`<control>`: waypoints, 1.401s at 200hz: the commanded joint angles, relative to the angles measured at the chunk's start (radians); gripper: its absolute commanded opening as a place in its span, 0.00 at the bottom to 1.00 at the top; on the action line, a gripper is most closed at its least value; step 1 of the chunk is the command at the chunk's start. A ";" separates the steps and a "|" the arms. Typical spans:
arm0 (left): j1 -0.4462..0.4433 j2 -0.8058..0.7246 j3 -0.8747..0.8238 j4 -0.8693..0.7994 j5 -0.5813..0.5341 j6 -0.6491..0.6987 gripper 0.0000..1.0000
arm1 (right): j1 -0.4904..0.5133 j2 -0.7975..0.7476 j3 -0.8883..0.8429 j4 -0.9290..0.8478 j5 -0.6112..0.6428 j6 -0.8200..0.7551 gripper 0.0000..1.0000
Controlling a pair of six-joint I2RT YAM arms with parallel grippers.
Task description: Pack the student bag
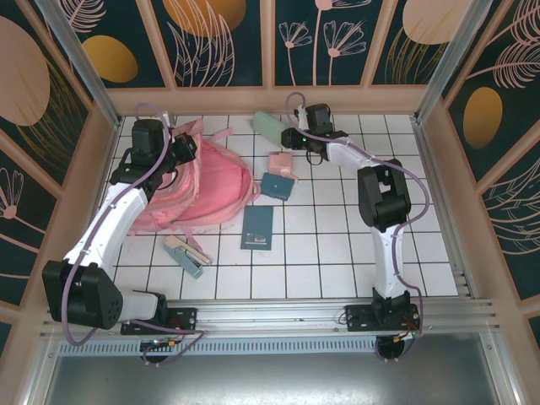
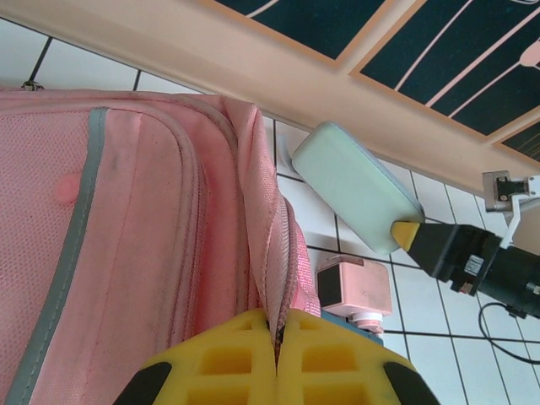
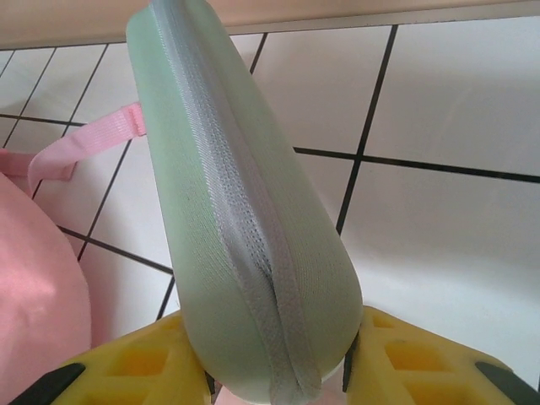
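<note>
Loading step: left fingers pinch student bag rim; right fingers close on pencil case; next, insert beside left fingers.

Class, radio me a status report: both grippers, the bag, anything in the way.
Left gripper shut on bag rim. Right gripper closing on green pencil case. Bag lying on table. Pink box, books beside bag.

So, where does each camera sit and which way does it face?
Top external: above, behind the arms, facing down at the table; both arms show.
Left wrist: on the left gripper, facing the back wall; its fingers pinch the student bag.
Right wrist: on the right gripper, facing the table; its fingers close on the pencil case.
Both wrist views share bag and case.
</note>
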 commanded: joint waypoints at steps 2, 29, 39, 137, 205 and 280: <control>0.012 -0.036 0.040 0.019 -0.033 0.013 0.00 | 0.003 -0.150 -0.041 0.035 -0.028 0.050 0.38; 0.014 -0.036 0.078 -0.006 -0.031 0.041 0.00 | 0.017 -0.282 -0.179 0.066 -0.074 0.140 0.37; 0.013 -0.033 0.099 -0.019 -0.031 0.053 0.00 | 0.029 -0.336 -0.229 0.064 -0.083 0.161 0.36; 0.013 -0.058 0.209 -0.107 0.033 0.158 0.00 | 0.152 -0.483 -0.395 -0.002 -0.394 0.323 0.35; 0.013 -0.093 0.213 -0.118 0.091 0.186 0.00 | 0.330 -0.261 -0.222 -0.031 -0.482 0.349 0.35; 0.013 -0.113 0.206 -0.097 0.146 0.160 0.00 | 0.446 0.019 0.128 -0.127 -0.503 0.414 0.37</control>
